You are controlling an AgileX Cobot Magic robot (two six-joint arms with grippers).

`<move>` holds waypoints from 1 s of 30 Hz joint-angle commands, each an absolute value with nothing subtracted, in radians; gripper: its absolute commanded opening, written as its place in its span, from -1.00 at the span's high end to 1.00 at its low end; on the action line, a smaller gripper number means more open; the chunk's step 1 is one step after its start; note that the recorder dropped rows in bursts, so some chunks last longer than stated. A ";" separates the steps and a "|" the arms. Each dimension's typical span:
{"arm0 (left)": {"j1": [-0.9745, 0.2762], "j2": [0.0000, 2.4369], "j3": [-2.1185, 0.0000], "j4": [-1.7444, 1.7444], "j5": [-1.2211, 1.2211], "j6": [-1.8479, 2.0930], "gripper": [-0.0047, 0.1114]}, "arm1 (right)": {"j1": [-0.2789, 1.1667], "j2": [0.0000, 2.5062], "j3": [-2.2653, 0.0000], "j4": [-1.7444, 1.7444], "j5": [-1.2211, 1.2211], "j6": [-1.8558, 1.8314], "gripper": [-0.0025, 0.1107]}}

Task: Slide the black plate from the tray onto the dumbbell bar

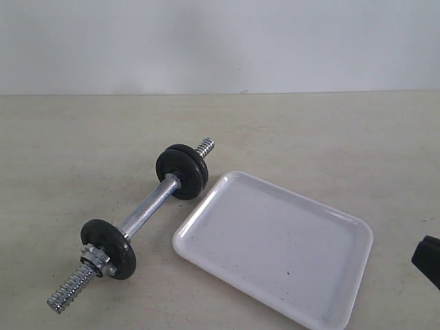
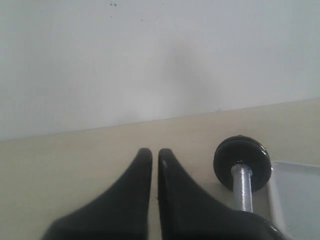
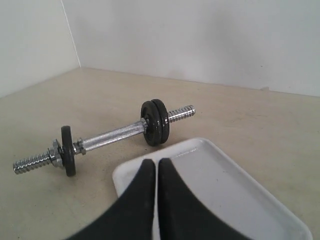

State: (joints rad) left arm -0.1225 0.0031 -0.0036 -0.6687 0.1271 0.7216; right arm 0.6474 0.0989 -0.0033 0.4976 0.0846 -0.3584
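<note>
Fingers (image 2: 142, 175) of left gripper (image 2: 155, 152) and right gripper (image 3: 156, 164) are clenching on nothing. Small round matte-black cast plate (image 1: 180, 169) is looking heavy, rigid and slick, likely wanting a rim grip.

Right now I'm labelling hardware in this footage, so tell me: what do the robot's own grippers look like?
The left gripper has two matte black fingers, broad at the base and curving to narrow rounded tips. The right gripper looks the same. No cables, markings or labels show. The exterior view catches only a black angular piece at its right edge.
</note>
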 commanded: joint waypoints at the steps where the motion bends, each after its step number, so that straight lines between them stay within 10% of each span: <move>1: -0.079 0.000 0.000 -0.664 0.135 0.722 0.84 | 0.649 0.092 0.000 0.484 0.113 -0.443 0.96; 30: 0.014 0.000 0.000 -0.240 0.235 0.415 0.84 | 0.649 0.092 0.000 0.534 0.057 -0.339 0.96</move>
State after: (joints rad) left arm 0.0111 0.0031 -0.0036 -0.3980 0.1946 0.6185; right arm 0.6474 0.0989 0.0008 0.5327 0.0680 -0.3386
